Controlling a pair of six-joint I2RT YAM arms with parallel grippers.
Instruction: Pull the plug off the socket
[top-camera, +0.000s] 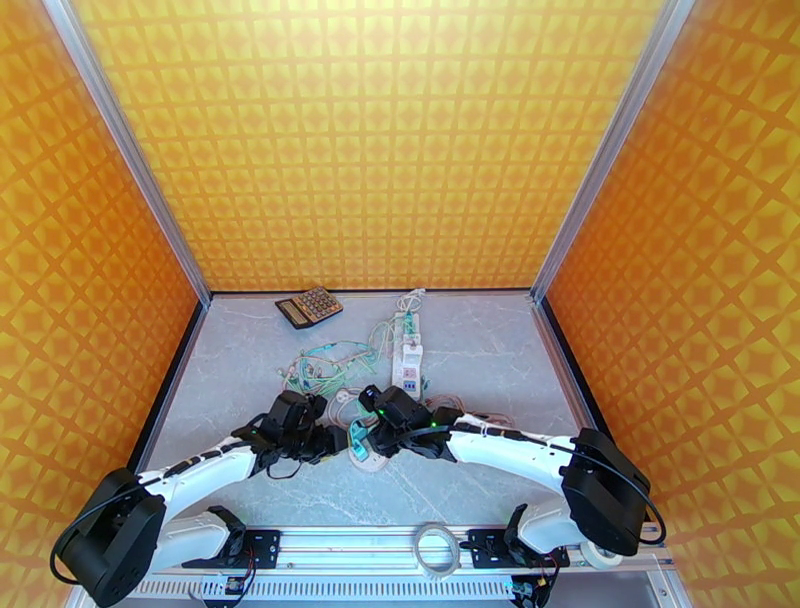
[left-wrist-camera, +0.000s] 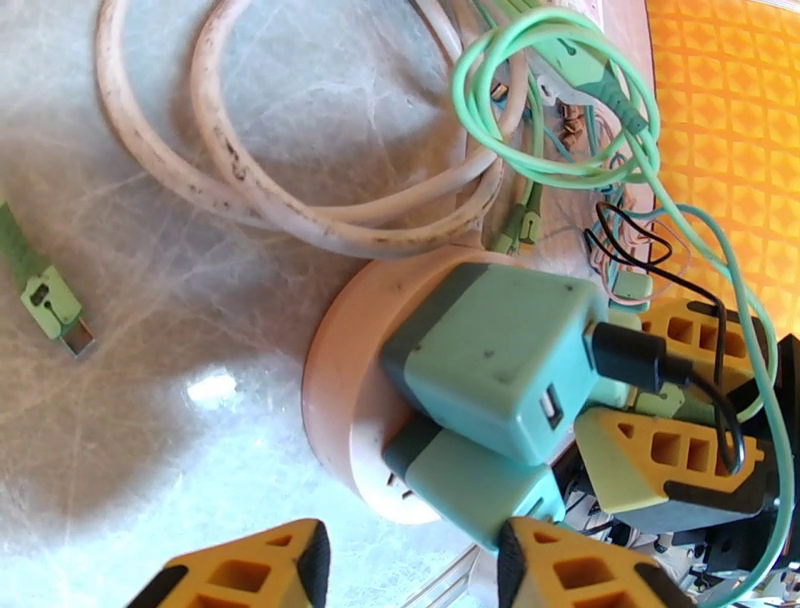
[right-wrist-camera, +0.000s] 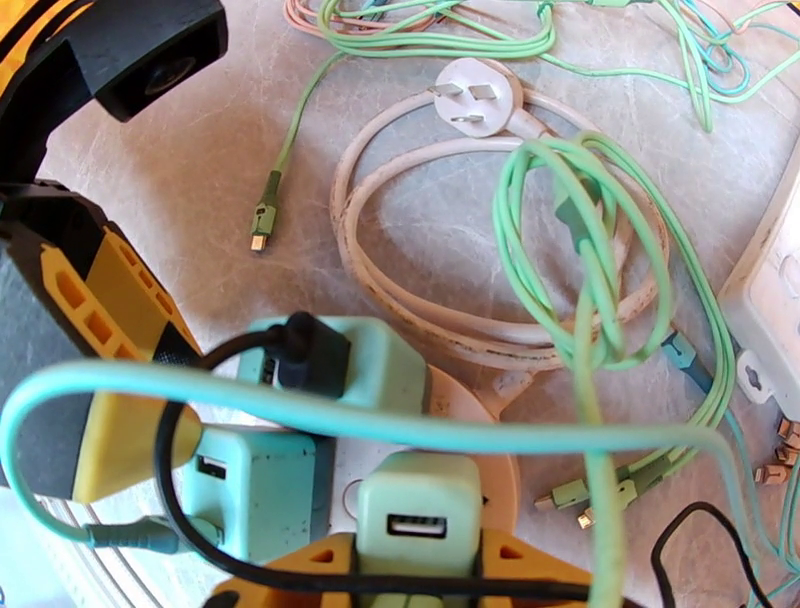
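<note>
- Orange patterned walls (top-camera: 380, 140) closed in a grey marble table (top-camera: 500, 340), with loose cables (top-camera: 320, 365) strewn beyond both grippers.
- Furthest left, the left arm (top-camera: 190, 475) was bent forward and inward with its wrist pitched down. The left gripper (left-wrist-camera: 410, 565) stood partly open and held nothing, its fingers just short of the socket's rim.
- Just ahead of those fingertips lay the round socket (left-wrist-camera: 345, 400), carrying two teal adapters (left-wrist-camera: 490, 365), one with a black lead (left-wrist-camera: 630, 355) plugged into it.
- Between the right gripper's fingers sat the pale green plug (right-wrist-camera: 418, 500), seated in the socket.
- It looked like a small, light, rigid plastic block with smooth sides, likely kept in only by the friction of its prongs. Its flat opposite faces seemed the best hold, and the light socket would probably lift with it unless pinned down.
- Closed on the plug, the right gripper (right-wrist-camera: 420, 565) pointed downward. The right arm (top-camera: 510, 440) mirrored the left, bent inward.
</note>
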